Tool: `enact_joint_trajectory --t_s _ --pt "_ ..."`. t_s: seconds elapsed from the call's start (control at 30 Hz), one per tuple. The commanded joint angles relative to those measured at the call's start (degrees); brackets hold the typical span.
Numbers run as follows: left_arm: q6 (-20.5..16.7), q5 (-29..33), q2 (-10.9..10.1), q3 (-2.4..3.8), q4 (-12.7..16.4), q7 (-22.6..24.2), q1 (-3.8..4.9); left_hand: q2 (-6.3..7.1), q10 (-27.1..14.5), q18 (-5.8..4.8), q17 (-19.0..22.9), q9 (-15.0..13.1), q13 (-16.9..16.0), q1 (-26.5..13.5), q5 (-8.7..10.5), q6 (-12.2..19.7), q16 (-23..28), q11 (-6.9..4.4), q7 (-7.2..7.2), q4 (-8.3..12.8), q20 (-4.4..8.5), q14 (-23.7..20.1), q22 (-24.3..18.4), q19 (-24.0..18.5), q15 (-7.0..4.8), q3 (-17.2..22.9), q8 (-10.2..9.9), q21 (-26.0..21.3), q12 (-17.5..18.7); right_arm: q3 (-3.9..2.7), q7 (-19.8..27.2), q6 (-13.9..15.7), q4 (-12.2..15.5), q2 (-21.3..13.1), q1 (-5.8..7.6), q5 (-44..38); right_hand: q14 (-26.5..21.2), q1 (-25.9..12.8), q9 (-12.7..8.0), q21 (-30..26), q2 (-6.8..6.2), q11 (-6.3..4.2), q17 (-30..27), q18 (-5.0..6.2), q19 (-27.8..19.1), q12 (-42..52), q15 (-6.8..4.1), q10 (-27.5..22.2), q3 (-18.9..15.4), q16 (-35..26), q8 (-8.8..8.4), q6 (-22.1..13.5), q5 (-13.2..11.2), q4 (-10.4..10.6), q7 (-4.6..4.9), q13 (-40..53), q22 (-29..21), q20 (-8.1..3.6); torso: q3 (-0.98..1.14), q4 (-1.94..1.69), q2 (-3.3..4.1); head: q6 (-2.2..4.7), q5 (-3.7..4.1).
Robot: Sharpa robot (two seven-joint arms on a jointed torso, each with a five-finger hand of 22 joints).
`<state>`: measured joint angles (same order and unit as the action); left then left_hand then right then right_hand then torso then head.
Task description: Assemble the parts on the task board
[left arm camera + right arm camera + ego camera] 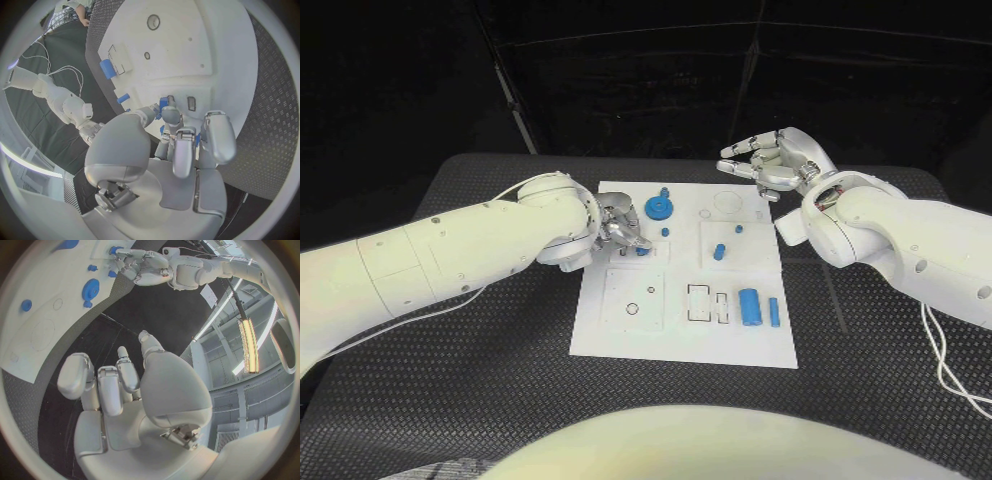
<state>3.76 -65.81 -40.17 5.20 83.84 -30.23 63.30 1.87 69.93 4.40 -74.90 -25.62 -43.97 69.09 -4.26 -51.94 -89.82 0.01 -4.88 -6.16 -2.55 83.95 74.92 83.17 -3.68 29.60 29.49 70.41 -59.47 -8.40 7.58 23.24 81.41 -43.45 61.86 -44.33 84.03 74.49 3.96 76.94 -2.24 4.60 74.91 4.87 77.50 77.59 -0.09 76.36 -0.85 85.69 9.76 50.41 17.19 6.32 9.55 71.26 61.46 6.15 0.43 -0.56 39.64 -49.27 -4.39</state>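
Flat white plastic task board (678, 335); small blue plastic parts on it, including a blue gear-shaped disc (659, 208) and a blue cylinder (750, 305). Black rubber table mat (473, 380), diamond-tread pattern. Silver-fingered left hand (623, 226) and right hand (773, 160), white arms.

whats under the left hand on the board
The left hand is low over the task board, fingertips at a small blue part. Whatever else lies beneath the palm is covered.
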Motion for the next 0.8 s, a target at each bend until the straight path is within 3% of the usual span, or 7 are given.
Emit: enact_joint_trajectory --t_s 0.03,0.57,0.63,0.7,0.8 --pt "0.15 0.94 -0.01 0.07 0.09 0.25 0.3 -0.02 0.4 -0.29 -15.1 -0.24 -0.04 -0.88 -0.5 -0.31 -0.18 0.01 0.31 8.23 -0.19 6.05 6.27 -0.04 0.15 8.67 0.45 -0.25 -0.28 -0.03 0.47 -0.58 0.07 0.09 0.09 -0.06 3.75 -0.66 -0.03 -0.2 -0.06 0.02 4.82 0.52 -0.45 0.22 0.2 -0.16 -0.4 -0.25 0.31 -0.43 0.07 0.0 0.03 0.06 0.0 -0.04 0.05 0.04 -0.02 0.0 -0.03" --pt "1.79 0.7 0.46 0.09 -1.2 -0.01 1.07 0.8 0.82 -0.31 -15.1 -1.05 -0.31 -2.39 -1.37 -0.63 -0.18 -0.22 0.62 9.39 -0.07 6.05 6.47 0.02 -0.02 10.33 1.99 -0.2 -0.55 -0.03 0.46 -0.89 0.15 0.03 0.08 -0.06 3.75 -0.66 -0.03 -0.2 -0.06 0.02 4.82 0.52 -0.45 0.22 0.2 -0.16 -0.4 -0.25 0.31 -0.43 0.07 0.0 0.03 0.06 0.0 -0.04 0.05 -0.05 0.0 -0.09 0.05" --pt "1.87 0.28 0.51 0.09 -1.31 -0.08 1.18 1.15 1.26 -0.37 -15.1 -1.42 -0.86 -3.02 -2.32 -0.82 -0.18 -0.4 0.84 9.49 0.02 6.05 6.66 0.16 -0.14 10.49 2.68 0.13 -1.01 -0.03 0.48 -0.91 0.15 0.04 0.08 -0.06 3.75 -0.66 -0.03 -0.2 -0.06 0.02 4.82 0.52 -0.45 0.22 0.2 -0.16 -0.4 -0.25 0.31 -0.43 0.07 0.0 0.03 0.06 0.0 -0.04 0.07 -0.02 -0.02 -0.12 0.01" --pt "1.94 -0.28 0.63 0.07 -1.47 -0.16 1.28 1.67 1.83 -0.45 -15.1 -2.02 -1.54 -4.01 -4.63 -0.91 -0.18 -0.66 1.17 9.55 0.21 6.05 6.92 0.35 -0.37 10.6 3.75 0.54 -1.6 -0.03 0.49 -0.93 0.15 0.04 0.08 -0.06 3.75 -0.66 -0.03 -0.2 -0.06 0.02 4.82 0.52 -0.45 0.22 0.2 -0.16 -0.4 -0.25 0.31 -0.43 0.07 0.0 0.03 0.06 0.0 -0.04 0.06 0.0 -0.04 -0.16 -0.03" --pt "2.09 -1.26 0.93 -0.13 -1.94 -0.35 1.53 1.93 2.45 -0.55 -15.1 -2.81 -2.33 -4.77 -5.32 -1.03 -0.18 -0.98 1.55 9.65 0.42 6.05 7.2 0.57 -0.62 10.74 5.03 1.02 -2.29 -0.03 0.52 -0.93 0.15 0.04 0.09 -0.06 3.75 -0.66 -0.03 -0.21 -0.05 0.02 4.81 0.53 -0.46 0.21 0.19 -0.18 -0.43 -0.25 0.32 -0.44 0.13 0.02 0.03 0.04 -0.02 -0.04 0.07 -0.01 -0.04 -0.12 -0.09"
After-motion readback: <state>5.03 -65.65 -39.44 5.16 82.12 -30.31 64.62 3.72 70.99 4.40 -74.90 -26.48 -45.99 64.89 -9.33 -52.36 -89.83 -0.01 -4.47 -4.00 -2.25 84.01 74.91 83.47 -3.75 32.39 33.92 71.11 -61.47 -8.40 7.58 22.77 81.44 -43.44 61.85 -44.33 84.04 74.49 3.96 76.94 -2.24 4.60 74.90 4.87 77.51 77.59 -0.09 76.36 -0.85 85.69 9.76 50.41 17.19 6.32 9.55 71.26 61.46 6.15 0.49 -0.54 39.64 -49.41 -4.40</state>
